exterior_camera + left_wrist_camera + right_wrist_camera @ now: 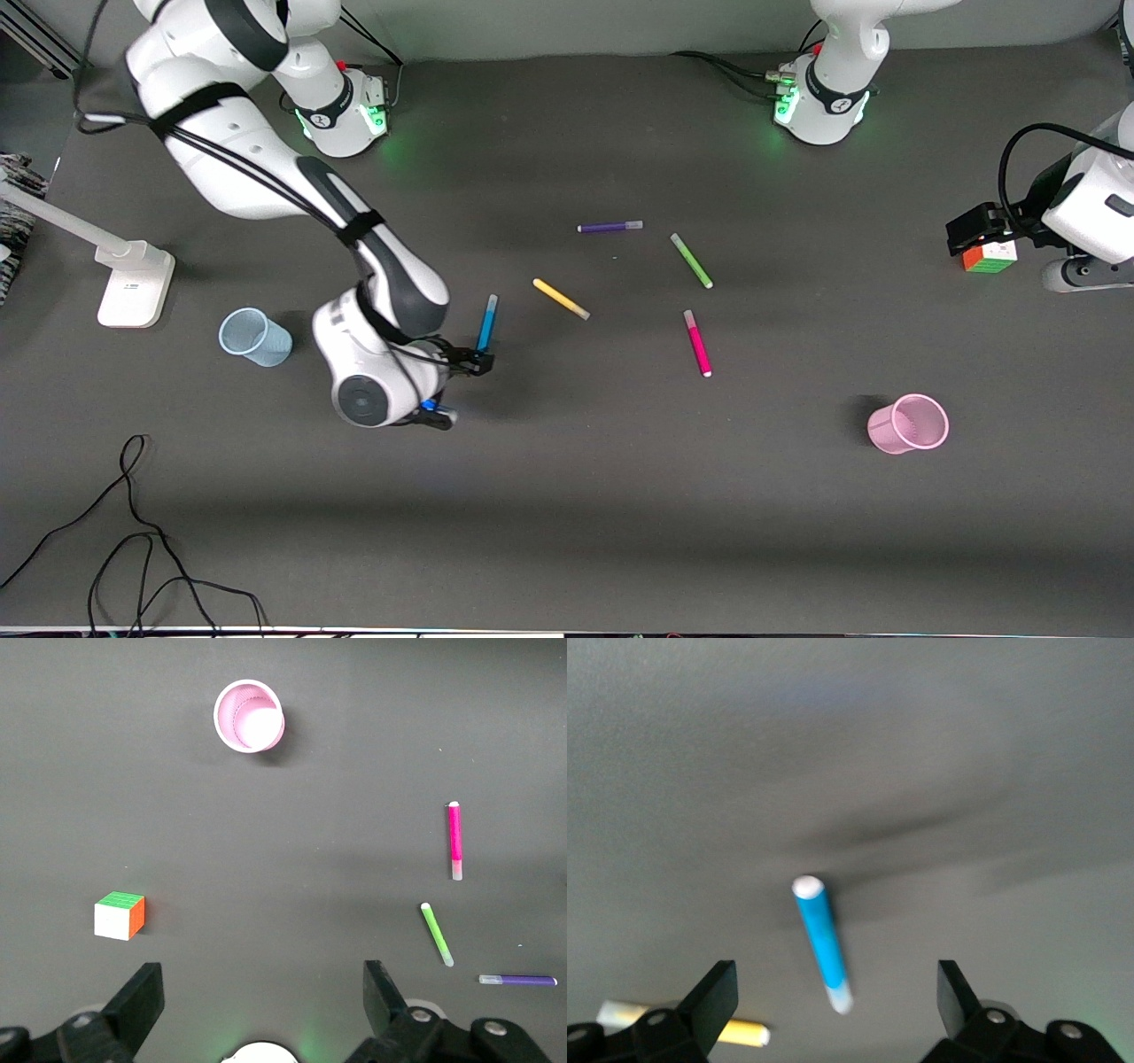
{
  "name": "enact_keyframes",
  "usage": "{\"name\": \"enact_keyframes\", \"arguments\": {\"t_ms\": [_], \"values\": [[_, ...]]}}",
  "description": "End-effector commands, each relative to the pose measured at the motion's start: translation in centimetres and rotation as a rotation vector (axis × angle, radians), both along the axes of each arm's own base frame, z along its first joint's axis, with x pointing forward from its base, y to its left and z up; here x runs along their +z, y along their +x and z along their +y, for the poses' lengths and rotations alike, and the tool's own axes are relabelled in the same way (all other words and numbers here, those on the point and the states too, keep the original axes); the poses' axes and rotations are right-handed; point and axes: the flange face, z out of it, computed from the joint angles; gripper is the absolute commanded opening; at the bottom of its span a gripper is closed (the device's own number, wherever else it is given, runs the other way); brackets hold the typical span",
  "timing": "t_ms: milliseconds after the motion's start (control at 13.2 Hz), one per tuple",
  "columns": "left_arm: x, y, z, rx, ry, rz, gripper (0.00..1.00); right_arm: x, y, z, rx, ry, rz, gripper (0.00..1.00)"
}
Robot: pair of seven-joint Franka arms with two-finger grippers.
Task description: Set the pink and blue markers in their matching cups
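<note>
Standing empty, blue cup (255,337) and pink cup (908,424); both hands (833,1010) (263,1005) open.

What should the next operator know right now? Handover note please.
Right tool: open, low over the blue marker, nothing gripped.
Left tool: open, waiting above the left arm's end of the table near the puzzle cube.
Pink marker lies on the table.
Blue cup and pink cup: both upright, no marker in either.
Done: nothing. Left: both markers.
</note>
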Motion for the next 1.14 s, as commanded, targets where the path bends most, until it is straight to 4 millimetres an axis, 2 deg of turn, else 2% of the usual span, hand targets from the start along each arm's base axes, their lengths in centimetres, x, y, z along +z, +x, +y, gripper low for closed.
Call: {"name": "enact_keyframes", "arguments": {"t_ms": [0, 379, 530, 606, 757, 833, 909, 1060], "values": [[0.3, 0.1, 0.0, 0.015, 0.016, 0.007, 1.0, -1.3, 0.4, 0.9, -0.063, 0.012, -0.006, 1.0], [0.1, 0.8, -0.6, 0.001, 0.015, 0.001, 1.0, -2.7, 0.3, 1.1, -0.048, 0.004, -0.029, 0.98], [-0.9, 1.8, -0.6, 0.001, 0.011, 0.012, 1.0, -3.0, 0.3, 1.0, -0.039, -0.007, -0.036, 0.98], [-2.1, 2.3, -1.2, -0.01, 0.012, 0.03, 1.0, -3.1, 0.3, 1.1, -0.04, -0.005, -0.038, 0.94], [-5.0, 3.7, -4.2, -0.07, 0.046, 0.058, 1.0, -3.6, 0.1, 0.9, -0.039, -0.008, -0.035, 0.91], [-6.6, 4.7, -6.3, -0.109, 0.051, 0.048, 1.0, -3.6, 0.0, 0.9, -0.038, -0.009, -0.036, 0.88], [-8.1, 5.6, -7.7, -0.132, 0.044, 0.044, 1.0, -3.7, 0.0, 0.8, -0.04, -0.011, -0.032, 0.85], [-12.3, 7.1, -11.9, -0.192, 0.03, 0.06, 1.0, -4.1, -0.4, 0.9, -0.037, -0.012, -0.023, 0.74]]}}
